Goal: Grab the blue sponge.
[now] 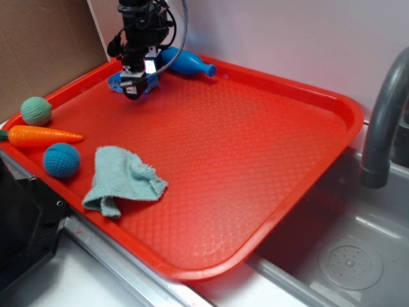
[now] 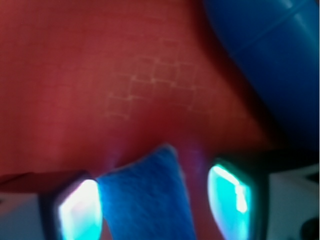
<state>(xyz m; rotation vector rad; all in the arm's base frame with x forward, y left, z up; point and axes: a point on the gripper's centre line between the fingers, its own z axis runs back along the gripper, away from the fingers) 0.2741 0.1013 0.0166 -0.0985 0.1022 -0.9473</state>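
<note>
Pincer (image 2: 155, 200) low over blue sponge (image 2: 145, 195) at far left corner of red tray (image 1: 255, 160).
Fingers apart, straddling sponge: left pad touching, right pad near; blue bottle (image 2: 270, 65) just beyond.

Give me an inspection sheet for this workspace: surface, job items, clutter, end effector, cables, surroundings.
Surface: red tray, textured, sitting over a sink edge.
Job's things: blue sponge at the tray's far left corner, between the end effector's fingers in the wrist view; a gap shows on one side.
Clutter: blue bottle lying on its side beside the sponge; green ball, carrot, blue knitted ball, crumpled teal cloth along the near left edge.
End effector: lowered over the sponge, fingers either side, not closed on it.
Cables: grey cable looping from the arm.
Surroundings: grey faucet, sink drain, cardboard panel, white wall.
</note>
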